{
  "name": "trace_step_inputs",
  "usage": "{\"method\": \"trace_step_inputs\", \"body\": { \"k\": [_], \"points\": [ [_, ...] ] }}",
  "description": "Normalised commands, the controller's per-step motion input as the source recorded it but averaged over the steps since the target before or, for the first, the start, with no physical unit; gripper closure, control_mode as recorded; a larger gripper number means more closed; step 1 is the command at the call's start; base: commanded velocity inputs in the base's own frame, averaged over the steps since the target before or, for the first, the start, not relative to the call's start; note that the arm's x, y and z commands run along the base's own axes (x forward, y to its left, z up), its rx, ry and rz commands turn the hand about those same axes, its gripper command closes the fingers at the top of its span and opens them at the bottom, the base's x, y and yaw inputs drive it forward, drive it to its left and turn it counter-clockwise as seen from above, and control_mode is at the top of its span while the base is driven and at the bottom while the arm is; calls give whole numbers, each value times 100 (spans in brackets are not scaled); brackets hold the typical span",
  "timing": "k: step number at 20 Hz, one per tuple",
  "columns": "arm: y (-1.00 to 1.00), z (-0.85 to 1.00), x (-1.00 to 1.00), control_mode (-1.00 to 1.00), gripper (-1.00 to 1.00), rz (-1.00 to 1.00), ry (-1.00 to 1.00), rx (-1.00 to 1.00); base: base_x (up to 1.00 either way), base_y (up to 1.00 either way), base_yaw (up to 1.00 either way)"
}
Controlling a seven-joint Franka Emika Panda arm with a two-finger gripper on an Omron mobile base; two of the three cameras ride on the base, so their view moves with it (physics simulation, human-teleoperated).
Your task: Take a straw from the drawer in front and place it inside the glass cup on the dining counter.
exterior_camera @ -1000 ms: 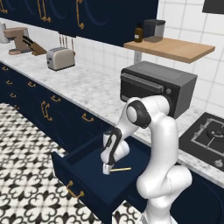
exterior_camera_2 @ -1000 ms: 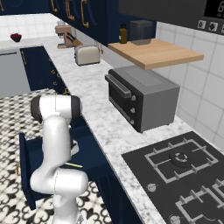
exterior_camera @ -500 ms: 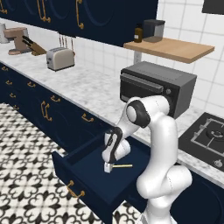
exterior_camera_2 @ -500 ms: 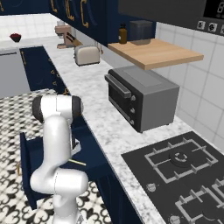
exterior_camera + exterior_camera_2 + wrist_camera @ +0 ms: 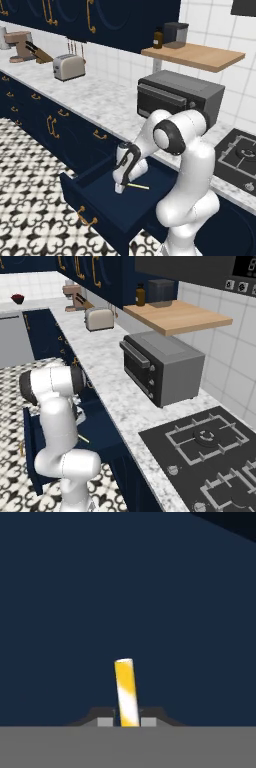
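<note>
Down in the open drawer [image 5: 102, 197] before me, my gripper [image 5: 119, 189] is closed tight on one end of the yellow straw [image 5: 137, 186], whose length is held nearly flat above the drawer floor, running out sideways from my fingers toward my base.

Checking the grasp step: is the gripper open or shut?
Shut on the straw. In the hand view the gripper has its fingertips against both sides of the straw, down in the open drawer.
</note>
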Motion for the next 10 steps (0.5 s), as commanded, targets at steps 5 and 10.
{"method": "trace_step_inputs", "body": {
  "k": [5,10],
  "points": [
    [39,100,0,-100,100,-7,-2,12,0,0,0],
    [28,100,0,-100,100,-9,0,15,0,0,0]
  ]
}}
